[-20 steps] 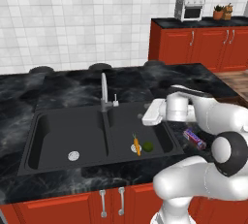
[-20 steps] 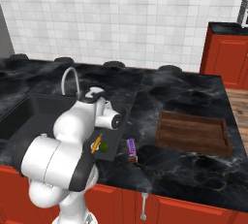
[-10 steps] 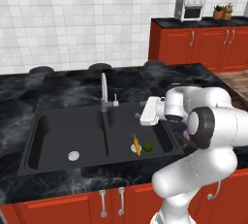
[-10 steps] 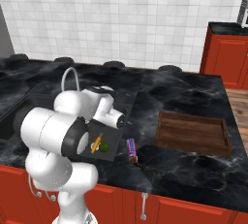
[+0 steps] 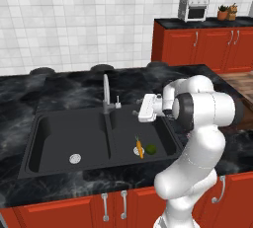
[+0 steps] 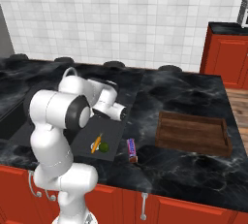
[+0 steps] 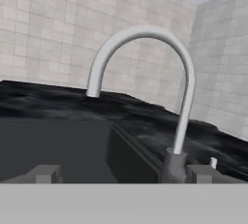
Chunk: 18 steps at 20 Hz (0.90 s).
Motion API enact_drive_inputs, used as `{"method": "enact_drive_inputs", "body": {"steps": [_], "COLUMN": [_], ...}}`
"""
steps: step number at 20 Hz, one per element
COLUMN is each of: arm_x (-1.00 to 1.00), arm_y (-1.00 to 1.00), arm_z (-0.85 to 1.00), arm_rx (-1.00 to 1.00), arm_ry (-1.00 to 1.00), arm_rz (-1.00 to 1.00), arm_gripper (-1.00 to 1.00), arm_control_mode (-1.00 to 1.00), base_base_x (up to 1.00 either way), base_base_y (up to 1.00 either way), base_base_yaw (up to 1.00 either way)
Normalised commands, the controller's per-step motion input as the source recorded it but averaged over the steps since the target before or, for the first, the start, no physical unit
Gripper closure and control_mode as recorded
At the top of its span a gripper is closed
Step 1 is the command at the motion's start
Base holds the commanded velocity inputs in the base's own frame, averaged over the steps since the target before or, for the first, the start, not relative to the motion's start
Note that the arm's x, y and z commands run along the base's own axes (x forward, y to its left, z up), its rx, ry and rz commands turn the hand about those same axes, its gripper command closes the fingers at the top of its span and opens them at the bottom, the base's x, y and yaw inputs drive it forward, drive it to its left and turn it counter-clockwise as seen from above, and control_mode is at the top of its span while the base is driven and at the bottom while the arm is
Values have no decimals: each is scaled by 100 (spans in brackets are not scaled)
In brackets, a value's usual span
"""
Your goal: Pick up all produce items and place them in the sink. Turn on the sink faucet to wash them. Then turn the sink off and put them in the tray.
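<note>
Arm's swung left, so the empty, wide-open claw (image 5: 137, 113) now faces the faucet (image 5: 106, 96); carrot (image 5: 140, 147) and lime (image 5: 151, 149) are in the sink (image 5: 44, 140), tap's next I'd guess.

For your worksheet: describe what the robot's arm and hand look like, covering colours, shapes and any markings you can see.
The arm is built of smooth, rounded glossy white shells, with dark grey to black round caps at the joints. No cables or markings are visible on it. The hand is a flat white block; in the hand view, its fingertips are small, blocky and grey.
</note>
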Motion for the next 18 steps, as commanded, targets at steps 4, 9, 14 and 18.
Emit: {"method": "enact_drive_inputs", "body": {"steps": [4, 9, 14, 18], "arm_x": [47, 45, 46, 42], "arm_y": [19, 23, 25, 5], "arm_z": [-10, -21, -21, -8], "arm_rx": [-2, -5, -6, -4], "arm_ry": [-2, 0, 0, -1], "arm_rz": [3, 1, 0, 0], "arm_gripper": [-100, -100, -100, -100], "arm_control_mode": [-100, -100, -100, -100], "base_base_x": [0, 0, 0, 0], "base_base_y": [0, 0, 0, 0], "base_base_yaw": [0, 0, 0, 0]}}
